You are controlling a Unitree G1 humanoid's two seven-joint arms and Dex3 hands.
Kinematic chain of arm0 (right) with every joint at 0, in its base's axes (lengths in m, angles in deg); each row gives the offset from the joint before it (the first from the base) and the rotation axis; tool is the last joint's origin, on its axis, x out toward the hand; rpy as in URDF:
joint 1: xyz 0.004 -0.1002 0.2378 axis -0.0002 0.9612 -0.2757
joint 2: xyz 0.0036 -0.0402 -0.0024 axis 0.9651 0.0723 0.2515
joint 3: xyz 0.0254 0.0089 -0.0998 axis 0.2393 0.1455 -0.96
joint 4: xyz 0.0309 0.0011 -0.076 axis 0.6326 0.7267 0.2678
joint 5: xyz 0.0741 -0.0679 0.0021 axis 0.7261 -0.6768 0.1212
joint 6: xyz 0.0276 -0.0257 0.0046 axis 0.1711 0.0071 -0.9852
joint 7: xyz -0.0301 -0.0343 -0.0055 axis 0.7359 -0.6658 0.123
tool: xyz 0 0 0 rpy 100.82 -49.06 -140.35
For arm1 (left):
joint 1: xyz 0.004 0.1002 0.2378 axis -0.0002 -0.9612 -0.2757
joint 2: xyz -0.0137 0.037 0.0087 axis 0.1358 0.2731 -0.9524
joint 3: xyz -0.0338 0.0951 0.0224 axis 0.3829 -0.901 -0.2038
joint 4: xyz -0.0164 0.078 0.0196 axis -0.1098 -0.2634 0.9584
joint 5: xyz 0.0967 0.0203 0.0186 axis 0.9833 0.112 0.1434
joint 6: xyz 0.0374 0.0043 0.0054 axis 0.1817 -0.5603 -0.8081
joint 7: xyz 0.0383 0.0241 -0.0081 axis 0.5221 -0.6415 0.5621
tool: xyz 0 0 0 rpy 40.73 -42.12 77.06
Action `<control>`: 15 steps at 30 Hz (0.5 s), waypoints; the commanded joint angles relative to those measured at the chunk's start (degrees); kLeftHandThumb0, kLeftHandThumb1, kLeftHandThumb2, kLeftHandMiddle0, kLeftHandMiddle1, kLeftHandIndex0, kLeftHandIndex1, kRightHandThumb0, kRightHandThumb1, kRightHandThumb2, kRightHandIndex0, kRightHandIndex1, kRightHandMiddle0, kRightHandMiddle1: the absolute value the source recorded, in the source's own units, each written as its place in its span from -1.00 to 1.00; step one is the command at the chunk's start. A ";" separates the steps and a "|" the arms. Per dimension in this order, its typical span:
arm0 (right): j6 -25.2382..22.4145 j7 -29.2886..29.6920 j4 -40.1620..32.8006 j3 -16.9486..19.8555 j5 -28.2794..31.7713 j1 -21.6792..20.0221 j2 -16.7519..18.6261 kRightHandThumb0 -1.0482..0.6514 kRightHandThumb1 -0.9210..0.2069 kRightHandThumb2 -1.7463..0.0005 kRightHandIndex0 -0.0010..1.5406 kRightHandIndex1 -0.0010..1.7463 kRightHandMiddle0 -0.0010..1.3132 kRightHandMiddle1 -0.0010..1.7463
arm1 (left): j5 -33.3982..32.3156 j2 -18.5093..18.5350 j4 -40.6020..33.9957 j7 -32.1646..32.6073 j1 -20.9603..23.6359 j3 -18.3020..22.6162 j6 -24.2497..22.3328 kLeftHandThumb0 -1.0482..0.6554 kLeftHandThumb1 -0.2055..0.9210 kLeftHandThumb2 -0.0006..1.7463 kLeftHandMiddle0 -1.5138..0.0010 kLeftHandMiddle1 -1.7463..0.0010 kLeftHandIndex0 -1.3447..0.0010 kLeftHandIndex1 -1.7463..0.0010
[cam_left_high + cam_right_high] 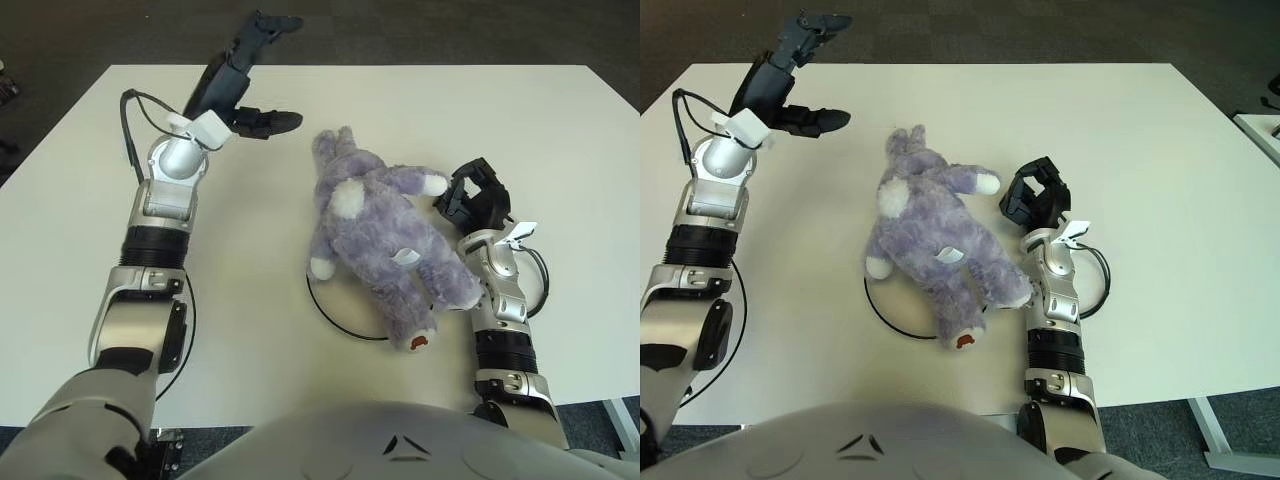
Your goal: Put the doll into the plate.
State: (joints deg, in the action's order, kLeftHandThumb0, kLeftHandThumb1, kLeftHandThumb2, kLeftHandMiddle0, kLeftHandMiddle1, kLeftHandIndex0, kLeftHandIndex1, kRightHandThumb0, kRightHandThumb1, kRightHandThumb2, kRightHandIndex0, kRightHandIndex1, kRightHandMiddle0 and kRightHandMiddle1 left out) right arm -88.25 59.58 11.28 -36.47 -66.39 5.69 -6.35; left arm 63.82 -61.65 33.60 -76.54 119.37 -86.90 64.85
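A fluffy lavender-purple plush doll with a white muzzle and white paws lies stretched out near the middle of the white worktop, its head towards the far edge and its legs towards the near edge. Its lower body covers most of a flat white plate with a thin dark rim (only the rim's left and near arc shows from under the fur), so the doll rests on the plate with its head and arms hanging past it.

The left robot hand is raised near the far left part of the worktop, well apart from the doll; its dark fingers are spread wide and hold nothing. The right robot hand shows just right of the doll's outstretched white paw, its black fingers curled inward around nothing.
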 commanded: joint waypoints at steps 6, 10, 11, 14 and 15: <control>-2.78 0.08 3.79 -0.05 0.01 3.84 1.76 -0.32 -0.01 -0.45 0.19 1.00 -0.12 1.00 | -4.74 -3.59 3.85 0.53 0.21 -0.61 -0.96 -0.48 0.40 -0.09 0.64 0.17 0.95 -0.34; -3.10 0.37 3.53 -0.05 -0.09 3.92 1.80 -0.32 0.01 -0.46 0.19 1.00 -0.11 1.00 | -7.38 -4.53 7.63 -0.26 0.92 -0.30 -0.32 -0.49 0.61 -0.17 0.66 0.27 0.98 -0.32; -3.17 0.41 3.49 -0.05 -0.09 3.93 1.81 -0.32 0.01 -0.46 0.19 1.00 -0.11 1.00 | -7.87 -4.68 8.58 -0.39 1.12 -0.23 -0.02 -0.49 0.66 -0.19 0.68 0.29 0.99 -0.31; -3.16 0.55 3.39 -0.08 -0.13 3.95 1.84 -0.32 0.02 -0.47 0.20 1.00 -0.10 1.00 | -9.48 -5.46 10.99 -0.22 1.27 0.23 0.58 -0.49 0.80 -0.23 0.70 0.34 1.00 -0.31; -3.13 0.58 3.38 -0.09 -0.14 3.96 1.85 -0.32 0.02 -0.47 0.20 1.00 -0.10 1.00 | -9.85 -5.61 11.55 -0.17 1.30 0.33 0.72 -0.48 0.85 -0.25 0.70 0.35 1.00 -0.32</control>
State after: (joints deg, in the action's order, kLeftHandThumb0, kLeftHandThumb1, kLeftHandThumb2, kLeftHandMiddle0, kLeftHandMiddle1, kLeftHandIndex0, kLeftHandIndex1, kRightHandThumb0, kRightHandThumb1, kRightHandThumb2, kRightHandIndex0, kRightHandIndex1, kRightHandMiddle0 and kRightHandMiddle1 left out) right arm -88.17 59.04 11.22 -36.80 -66.41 5.69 -6.29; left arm 55.48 -66.89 43.03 -76.36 119.98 -87.27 64.82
